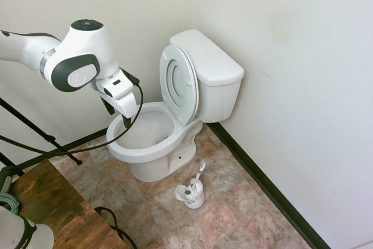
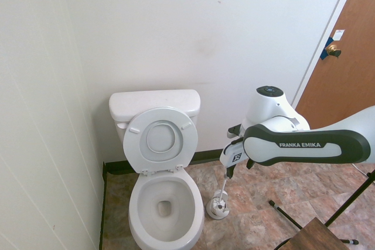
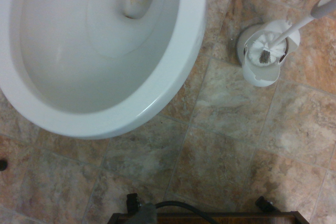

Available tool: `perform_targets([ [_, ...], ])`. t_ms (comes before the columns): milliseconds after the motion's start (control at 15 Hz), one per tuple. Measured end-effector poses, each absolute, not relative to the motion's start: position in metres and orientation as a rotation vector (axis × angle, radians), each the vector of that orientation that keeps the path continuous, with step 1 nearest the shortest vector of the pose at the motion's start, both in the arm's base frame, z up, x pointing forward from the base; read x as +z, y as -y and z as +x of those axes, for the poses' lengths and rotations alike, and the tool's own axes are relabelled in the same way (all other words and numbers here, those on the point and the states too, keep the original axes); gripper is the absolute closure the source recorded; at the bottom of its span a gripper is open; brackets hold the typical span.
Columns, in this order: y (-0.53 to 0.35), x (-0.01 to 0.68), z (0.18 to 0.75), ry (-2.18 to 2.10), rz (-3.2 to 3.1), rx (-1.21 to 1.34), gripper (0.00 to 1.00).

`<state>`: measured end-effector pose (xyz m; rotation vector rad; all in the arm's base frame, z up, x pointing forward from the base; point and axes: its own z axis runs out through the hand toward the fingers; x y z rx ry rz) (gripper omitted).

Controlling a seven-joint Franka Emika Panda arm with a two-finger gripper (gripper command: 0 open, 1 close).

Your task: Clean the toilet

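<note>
In the first outside view, the toilet (image 1: 152, 154) is in the middle, lower and to the right of the claw (image 1: 118, 114). The claw's two fingers are spread wide. The other outside view shows the toilet at lower left, with its lid up. The brush (image 2: 223, 188) stands in its cup (image 2: 217, 210) on the floor (image 2: 249, 215), beside the bowl.

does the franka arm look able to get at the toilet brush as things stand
Probably yes: the brush stands in its open-fronted holder on the floor beside the toilet, its handle sticking up, and nothing visible covers it.
</note>
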<state>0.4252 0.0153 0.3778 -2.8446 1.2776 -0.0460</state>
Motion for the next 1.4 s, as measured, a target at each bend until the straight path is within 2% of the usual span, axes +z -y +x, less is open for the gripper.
perform_targets([
  [267, -0.014, 0.378, 0.439, -1.335, -2.818, -0.104, 0.00],
  [533, 0.008, 0.357, 0.489, -1.531, -2.742, -0.155, 0.00],
  [933, 0.076, 0.276, 0.570, -1.837, -2.629, -0.116, 0.00],
  [1400, 0.127, 0.181, 0.630, -1.947, -2.566, -0.011, 0.00],
])
